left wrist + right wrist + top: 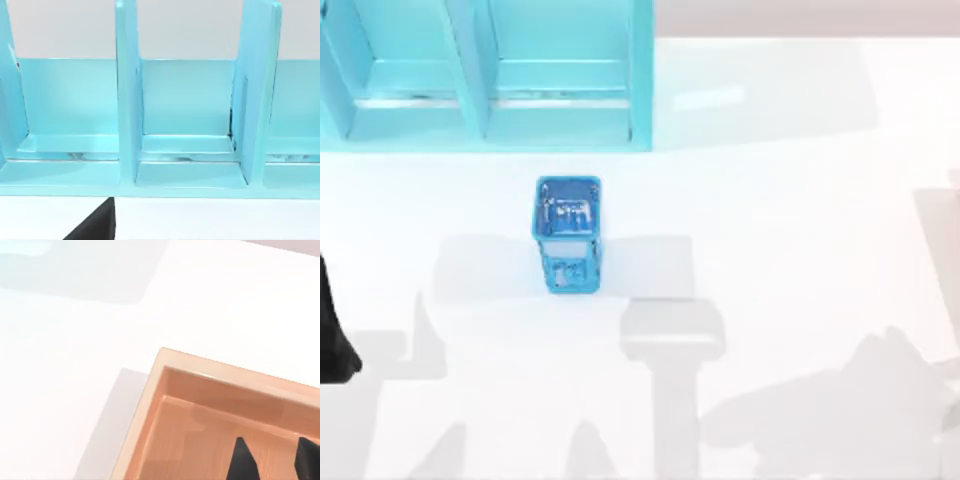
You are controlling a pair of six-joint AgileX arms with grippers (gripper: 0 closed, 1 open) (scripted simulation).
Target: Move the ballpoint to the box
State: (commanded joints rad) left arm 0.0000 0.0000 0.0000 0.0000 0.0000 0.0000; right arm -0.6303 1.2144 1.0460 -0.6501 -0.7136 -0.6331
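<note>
The ballpoint is hidden. The box (159, 390) is a light wooden tray with a raised rim, and its corner lies just under my right gripper (274, 462). That gripper hangs open over the box's inside, with only the bare wooden floor showing between its two dark fingertips (242, 460). My left arm (332, 335) sits as a dark shape at the table's far left edge, facing the cyan shelf (190, 175).
A small blue holder (567, 235) stands upright in the middle of the white table (800, 200). A cyan shelf unit (485, 110) with upright dividers runs along the back left. Arm shadows fall across the table's front.
</note>
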